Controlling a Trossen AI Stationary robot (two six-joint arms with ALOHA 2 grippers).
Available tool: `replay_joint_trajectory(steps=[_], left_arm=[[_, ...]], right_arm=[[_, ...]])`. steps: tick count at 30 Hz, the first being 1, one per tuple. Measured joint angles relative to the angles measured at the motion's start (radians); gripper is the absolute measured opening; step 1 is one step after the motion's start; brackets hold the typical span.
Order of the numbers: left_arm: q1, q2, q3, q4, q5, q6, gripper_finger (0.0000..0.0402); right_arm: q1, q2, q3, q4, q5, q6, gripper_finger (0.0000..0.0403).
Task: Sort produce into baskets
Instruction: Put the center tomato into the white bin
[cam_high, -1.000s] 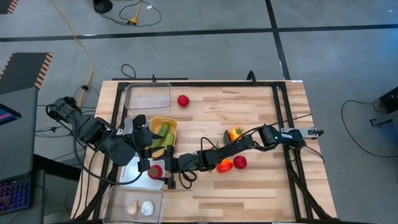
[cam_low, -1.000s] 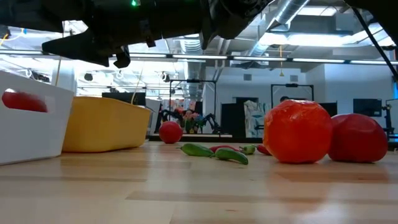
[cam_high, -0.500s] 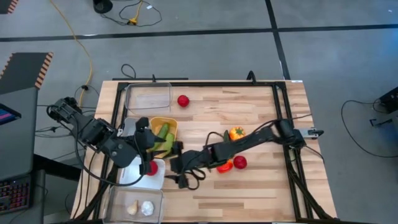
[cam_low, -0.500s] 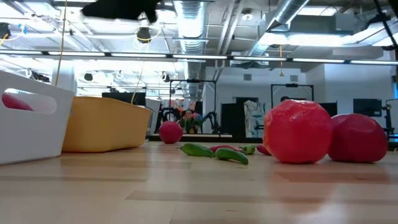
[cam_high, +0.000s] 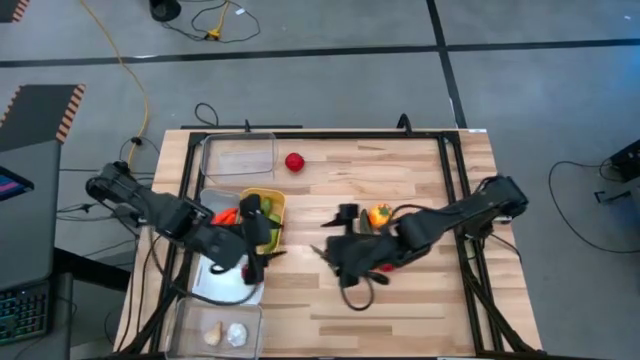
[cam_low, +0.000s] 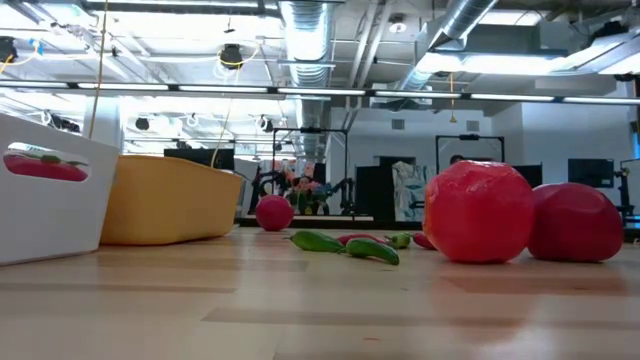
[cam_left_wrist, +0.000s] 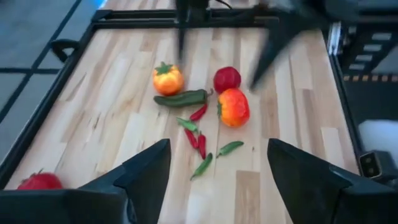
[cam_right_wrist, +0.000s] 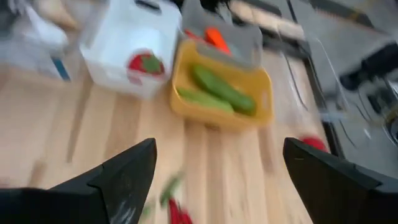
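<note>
My left gripper (cam_high: 258, 240) hovers open and empty over the near edge of the yellow tray (cam_high: 270, 203), which holds green cucumbers (cam_right_wrist: 221, 92). My right gripper (cam_high: 335, 250) is open and empty above the table's middle, facing the trays. A red tomato (cam_right_wrist: 144, 63) lies in the white tray (cam_high: 222, 282). An orange carrot (cam_right_wrist: 214, 37) lies in the grey tray. On the table lie an orange pepper (cam_high: 379, 214), two tomatoes (cam_left_wrist: 227, 79) (cam_left_wrist: 234, 107), a dark green vegetable (cam_left_wrist: 181, 98) and small chillies (cam_left_wrist: 198, 140). Another tomato (cam_high: 294, 161) lies at the far side.
An empty clear tray (cam_high: 238, 158) stands at the far left. A clear tray (cam_high: 220, 332) with garlic bulbs stands at the near left corner. Black frame rails (cam_high: 452, 180) run along the table's edges. Bare wood lies at the near right.
My right gripper has drawn back from the white tray toward the table's right, leaving the tomato lying in that tray. My left gripper has gone toward the table's near and right side, over the yellow tray's near edge. Both arms have left the low view.
</note>
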Motion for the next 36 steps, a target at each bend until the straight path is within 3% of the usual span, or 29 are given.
replay_joint_trajectory(steps=[5, 13, 25, 36], left_arm=[[0.013, 0.109, 0.000, 0.090, 0.012, 0.093, 0.0261], [0.049, 0.276, 0.000, 0.295, -0.067, 0.206, 0.0261], [0.113, 0.352, 0.000, 0.421, 0.028, 0.163, 0.0261], [0.152, 0.351, 0.000, 0.484, 0.017, 0.097, 0.0261]], right_arm=[[0.030, -0.091, 0.000, -0.243, 0.086, 0.153, 0.0375], [0.073, -0.206, 0.000, -0.476, 0.171, 0.371, 0.0375], [0.139, -0.293, 0.000, -0.565, 0.203, 0.460, 0.0375], [0.145, -0.290, -0.001, -0.562, 0.203, 0.460, 0.0375]])
